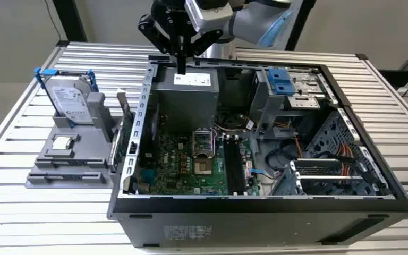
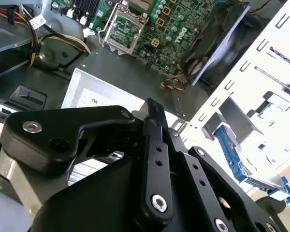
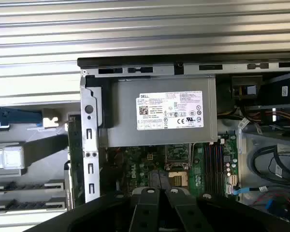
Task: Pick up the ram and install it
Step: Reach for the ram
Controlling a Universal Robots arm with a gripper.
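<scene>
Gripper (image 1: 181, 70) hangs over the computer case (image 1: 261, 204), straight above the power supply (image 1: 184, 103) inside it. The fingers look pressed together with nothing between them. In both wrist views I see no green stick, so call it empty.

Step in hand, as I judge it, is the reach for the pick; nothing is grasped yet.

The ram (image 1: 126, 133) is outside the case, on the exterior view's left. It looks to stand on its long edge in one of the two long slots at the near edge of the grey holder (image 1: 69, 178). It's a thin dark strip and hard to read, so check it in the first wrist view, where the two slots are at the lower left.

To do it well:
- Spread the fingers wide before you go down.
- Line the pads up with the stick's flat faces and take it near mid-length so it hangs level.
- The other slot is close, so the finger on that side has little room. Come down plumb.
- Lift straight out, no twisting.

Farther back on the same holder are the hard drive (image 1: 70, 101) and the processor chip (image 1: 62, 142). Stay clear of both.
</scene>
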